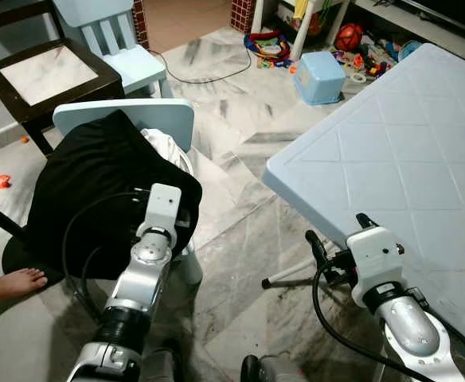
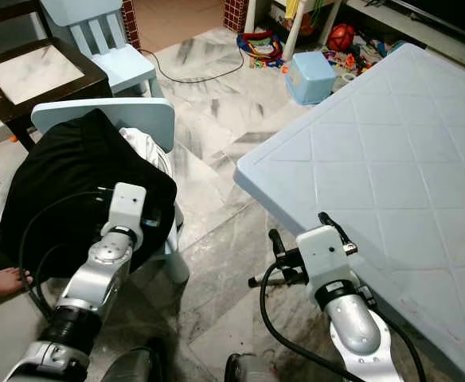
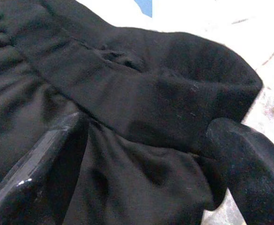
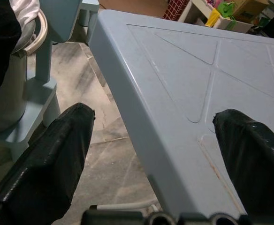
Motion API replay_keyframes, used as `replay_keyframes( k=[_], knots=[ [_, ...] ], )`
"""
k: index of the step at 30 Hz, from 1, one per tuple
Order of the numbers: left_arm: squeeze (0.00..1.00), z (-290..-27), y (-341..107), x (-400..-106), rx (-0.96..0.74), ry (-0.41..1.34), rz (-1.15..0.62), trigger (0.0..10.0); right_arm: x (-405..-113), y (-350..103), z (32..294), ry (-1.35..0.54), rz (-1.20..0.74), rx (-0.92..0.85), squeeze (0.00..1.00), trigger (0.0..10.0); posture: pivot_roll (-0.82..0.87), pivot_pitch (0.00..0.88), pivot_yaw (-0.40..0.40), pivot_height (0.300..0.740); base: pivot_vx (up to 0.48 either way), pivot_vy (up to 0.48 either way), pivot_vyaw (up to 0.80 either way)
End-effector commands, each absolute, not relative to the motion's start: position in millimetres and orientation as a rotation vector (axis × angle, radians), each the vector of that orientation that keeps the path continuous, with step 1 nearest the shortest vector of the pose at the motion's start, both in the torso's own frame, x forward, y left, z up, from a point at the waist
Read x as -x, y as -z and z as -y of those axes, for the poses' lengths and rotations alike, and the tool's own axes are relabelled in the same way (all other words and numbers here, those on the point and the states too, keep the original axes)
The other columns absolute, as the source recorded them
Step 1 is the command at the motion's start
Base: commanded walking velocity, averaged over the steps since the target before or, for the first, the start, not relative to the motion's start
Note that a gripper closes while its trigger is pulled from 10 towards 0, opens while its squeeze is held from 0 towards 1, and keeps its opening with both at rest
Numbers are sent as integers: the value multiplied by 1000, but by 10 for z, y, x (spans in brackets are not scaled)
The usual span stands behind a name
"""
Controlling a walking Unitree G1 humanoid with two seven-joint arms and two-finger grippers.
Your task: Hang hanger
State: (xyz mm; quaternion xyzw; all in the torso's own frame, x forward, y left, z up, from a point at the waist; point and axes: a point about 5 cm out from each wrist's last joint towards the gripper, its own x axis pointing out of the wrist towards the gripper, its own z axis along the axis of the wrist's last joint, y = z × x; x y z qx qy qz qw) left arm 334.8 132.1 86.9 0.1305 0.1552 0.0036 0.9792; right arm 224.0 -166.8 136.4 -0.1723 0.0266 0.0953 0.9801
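Observation:
A black garment (image 1: 97,191) is draped over a small light-blue chair (image 1: 169,115), with white cloth (image 1: 162,146) and a pale curved rim (image 4: 34,33) beside it. I cannot make out a hanger. My left gripper (image 3: 146,136) is pressed into the garment's edge, open, with a fold of the black cloth between its fingers (image 3: 38,168). My right gripper (image 4: 151,154) is open low at the near corner of the light-blue plastic table (image 1: 392,143), one finger (image 1: 316,243) below the edge and the other (image 1: 365,220) over the top. It holds nothing.
A person's bare foot (image 1: 13,282) rests on the floor at the left. Behind stand a dark wooden chair (image 1: 41,76) and a second small blue chair (image 1: 117,44). A blue bin (image 1: 320,77), toys (image 1: 268,48) and a cable (image 1: 209,78) lie on the marble floor. A table leg (image 1: 296,274) crosses below the corner.

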Motion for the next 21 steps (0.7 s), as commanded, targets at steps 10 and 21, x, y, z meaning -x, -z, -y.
replay_keyframes(
  k=[10,21],
  knots=[
    [1000,-1079,-770,-3386,-222,47,-322,10000,-2179,-1400,1722,-182,-60,365,0,10000,-201,217,-75,740,0,0,0],
    [698,-1067,-756,-3509,-247,57,-320,10000,-2132,-1418,1712,-178,-62,365,0,10000,-230,226,-68,740,0,0,0]
  ],
)
